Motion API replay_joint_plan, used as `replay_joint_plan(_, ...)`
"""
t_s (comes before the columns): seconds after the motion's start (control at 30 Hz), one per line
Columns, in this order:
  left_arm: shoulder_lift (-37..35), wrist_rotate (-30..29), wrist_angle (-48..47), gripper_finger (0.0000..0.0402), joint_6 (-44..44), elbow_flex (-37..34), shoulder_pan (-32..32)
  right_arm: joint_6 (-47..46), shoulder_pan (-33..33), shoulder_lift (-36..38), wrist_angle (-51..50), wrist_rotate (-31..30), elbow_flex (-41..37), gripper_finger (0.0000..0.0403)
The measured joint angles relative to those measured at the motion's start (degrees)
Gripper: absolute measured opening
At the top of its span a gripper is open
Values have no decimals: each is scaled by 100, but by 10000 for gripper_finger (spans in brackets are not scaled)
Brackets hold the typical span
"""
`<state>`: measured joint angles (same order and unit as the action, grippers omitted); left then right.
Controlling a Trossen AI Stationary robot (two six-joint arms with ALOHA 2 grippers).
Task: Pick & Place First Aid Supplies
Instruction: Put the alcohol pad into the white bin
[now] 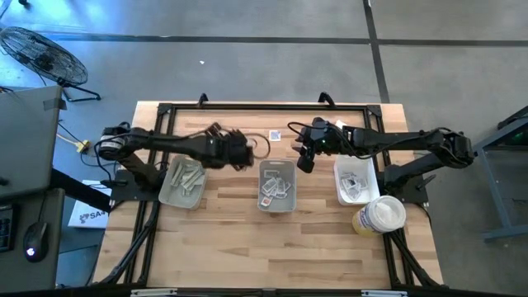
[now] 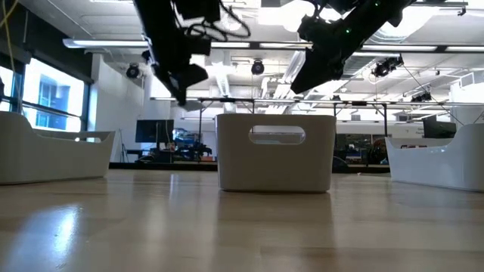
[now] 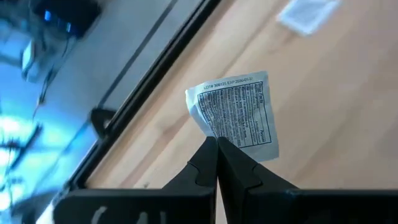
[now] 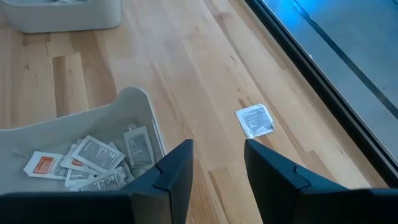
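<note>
Left gripper [image 3: 216, 144] is pinched closed on the lower edge of a square white sachet [image 3: 235, 115] with dark print, so the packet stands up from the fingertips with its printed face toward my wrist camera. From the overhead camera I see that this gripper [image 1: 241, 154] hangs above the table [image 1: 223, 239], between the grey tray [image 1: 167, 194] on my left and the middle tray [image 1: 275, 169]. I judge that I am carrying the sachet across to my right gripper, to hand it over. Holding it by one edge leaves the rest free for the right gripper to take. My right gripper [image 4: 216, 155] has its fingers spread apart and holds nothing. It hovers just past the far rim of the middle tray, and overhead it [image 1: 304, 159] sits between that tray and the white tray [image 1: 339, 175] on my right. Directly ahead of its fingers, a second square sachet [image 4: 255, 120] lies flat on bare wood near the table's far edge, apart from every tray. I think the handover is why the right fingers are held apart there, ready to close on the carried sachet. A pile of printed packets [image 4: 93, 162] fills the middle tray, and more lie in the other two. A round white tub [image 1: 381, 214] stands near the white tray, out of the way.
</note>
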<state>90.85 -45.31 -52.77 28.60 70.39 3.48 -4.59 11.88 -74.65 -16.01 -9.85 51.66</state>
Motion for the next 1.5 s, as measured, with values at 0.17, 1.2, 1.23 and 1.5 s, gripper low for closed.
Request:
replay_joint_plan(0.17,24,-476,641,0,-166,0,-644,-6,-101,0,37,242,0,137)
replay_joint_plan(1.2,116,-1285,5889,0,-5537,-848,-1473,144,-842,-652,2431,-218,-3,134)
replay_joint_plan(1.23,116,-1284,5890,0,-5537,-848,-1473,182,-845,-651,2462,-217,-3,129)
replay_joint_plan(1.5,116,-1088,5907,0,-5529,-848,-1473,217,-806,-647,2444,32,-3,15)
